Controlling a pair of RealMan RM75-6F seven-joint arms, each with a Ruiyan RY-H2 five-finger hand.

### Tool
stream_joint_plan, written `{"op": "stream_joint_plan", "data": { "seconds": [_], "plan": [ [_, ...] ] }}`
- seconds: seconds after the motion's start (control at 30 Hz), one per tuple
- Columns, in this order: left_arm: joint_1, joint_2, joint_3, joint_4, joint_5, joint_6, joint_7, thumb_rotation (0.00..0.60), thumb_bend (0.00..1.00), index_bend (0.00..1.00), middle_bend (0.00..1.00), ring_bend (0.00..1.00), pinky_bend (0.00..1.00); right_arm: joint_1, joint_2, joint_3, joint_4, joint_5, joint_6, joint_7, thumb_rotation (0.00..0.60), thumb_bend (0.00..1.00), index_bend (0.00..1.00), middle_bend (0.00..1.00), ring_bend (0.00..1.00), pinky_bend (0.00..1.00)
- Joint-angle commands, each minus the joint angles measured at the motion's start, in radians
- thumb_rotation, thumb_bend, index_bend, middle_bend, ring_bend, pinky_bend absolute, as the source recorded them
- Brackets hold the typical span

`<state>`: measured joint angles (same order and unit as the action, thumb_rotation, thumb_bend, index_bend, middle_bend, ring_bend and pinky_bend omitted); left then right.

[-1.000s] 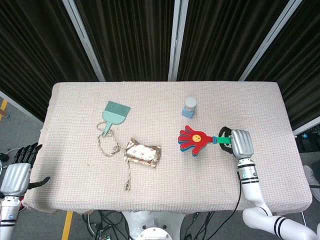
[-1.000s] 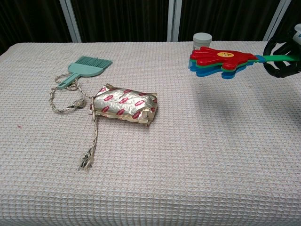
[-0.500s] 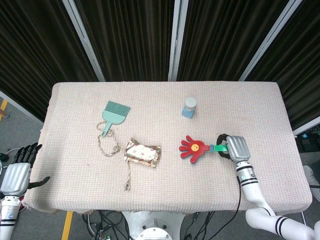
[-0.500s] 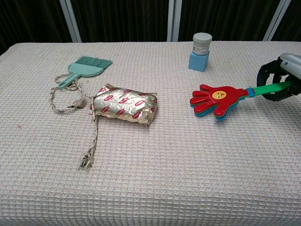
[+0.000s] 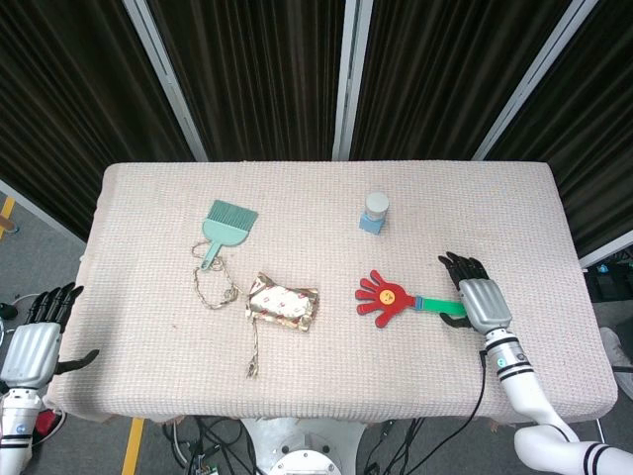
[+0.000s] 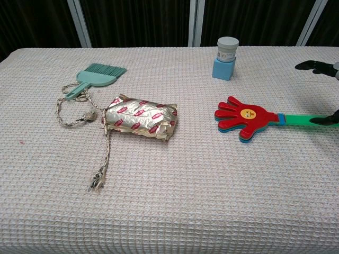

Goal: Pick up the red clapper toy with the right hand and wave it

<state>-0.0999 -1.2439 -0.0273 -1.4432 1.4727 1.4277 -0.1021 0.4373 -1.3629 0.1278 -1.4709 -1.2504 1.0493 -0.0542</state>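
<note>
The right hand hovers at the right side of the counter with its fingers spread wide and holding nothing. In the chest view only dark fingertips show at the right edge, and one more lies at the end of the green handle; whether it touches the handle cannot be told. The red clapper toy lies flat on the counter just left of that hand, its red palm pointing left over green and blue layers, the handle running right toward the hand.

Beyond it stands a small grey-lidded jar on a blue block. Further left lie a crumpled foil packet, a braided rope and a teal brush. The left hand hangs off the counter's left edge, fingers apart, empty.
</note>
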Motion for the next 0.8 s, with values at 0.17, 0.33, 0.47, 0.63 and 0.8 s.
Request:
{"op": "stream_joint_plan", "data": {
  "seconds": [0.17,0.33,0.47,0.63,0.8],
  "plan": [
    [-0.002,0.005,-0.004,-0.013,0.002,0.005,0.011,0.6,0.13,0.04,0.02,0.0,0.06,-0.064,0.124,-0.026,-0.082,0.013,0.032,0.032,0.6,0.1,0.0,0.0,0.0,0.0],
    [-0.003,0.017,-0.01,-0.04,0.007,0.018,0.031,0.6,0.13,0.04,0.02,0.0,0.06,-0.125,0.123,-0.051,-0.043,-0.109,0.169,0.108,0.6,0.12,0.0,0.0,0.0,0.0],
    [-0.003,0.029,-0.013,-0.049,0.005,0.021,0.042,0.6,0.13,0.04,0.02,0.0,0.06,-0.193,0.067,-0.074,0.062,-0.197,0.331,0.109,0.6,0.13,0.0,0.0,0.0,0.0],
    [-0.001,0.035,-0.015,-0.053,0.003,0.026,0.045,0.6,0.13,0.04,0.02,0.0,0.06,-0.267,0.002,-0.09,0.19,-0.235,0.464,0.099,0.6,0.13,0.0,0.0,0.0,0.0],
    [0.002,0.024,-0.017,-0.048,0.007,0.038,0.042,0.6,0.13,0.04,0.02,0.0,0.06,-0.298,-0.025,-0.082,0.252,-0.206,0.473,0.109,0.6,0.14,0.0,0.0,0.0,0.0]
  ]
}}
